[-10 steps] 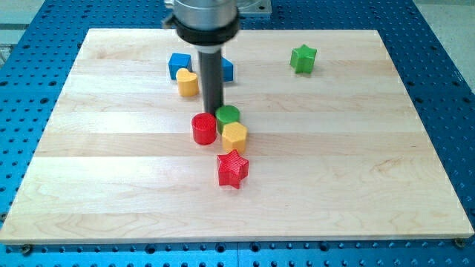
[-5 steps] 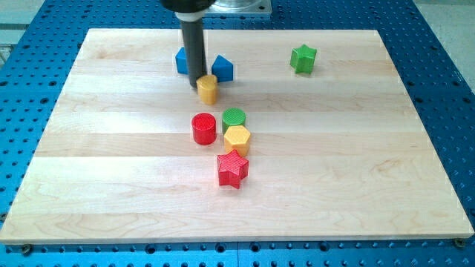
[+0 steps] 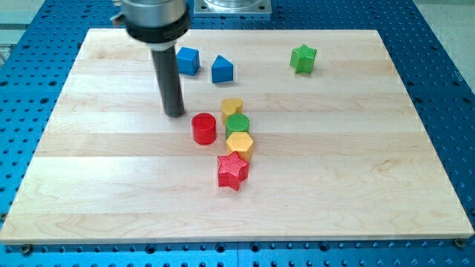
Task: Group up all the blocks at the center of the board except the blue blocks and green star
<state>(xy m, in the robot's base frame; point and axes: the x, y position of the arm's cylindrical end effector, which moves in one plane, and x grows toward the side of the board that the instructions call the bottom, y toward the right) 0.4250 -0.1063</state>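
My tip (image 3: 175, 113) rests on the board, just up and to the left of the red cylinder (image 3: 204, 128), apart from it. To the cylinder's right a column of blocks stands close together: a small yellow block (image 3: 232, 108), a green cylinder (image 3: 237, 124) below it, a yellow hexagon (image 3: 240, 143) below that, and a red star (image 3: 232, 170) at the bottom. A blue cube (image 3: 188, 60) and a blue block with a pointed top (image 3: 222, 70) sit near the view's top. The green star (image 3: 303, 58) is at the top right.
The wooden board (image 3: 371, 163) lies on a blue perforated table (image 3: 30, 89). The arm's dark body (image 3: 154, 18) hangs over the board's top left part.
The small yellow block has moved down and right, from beside the blue blocks to the top of the green cylinder's column. My tip has moved left and down to beside the red cylinder.
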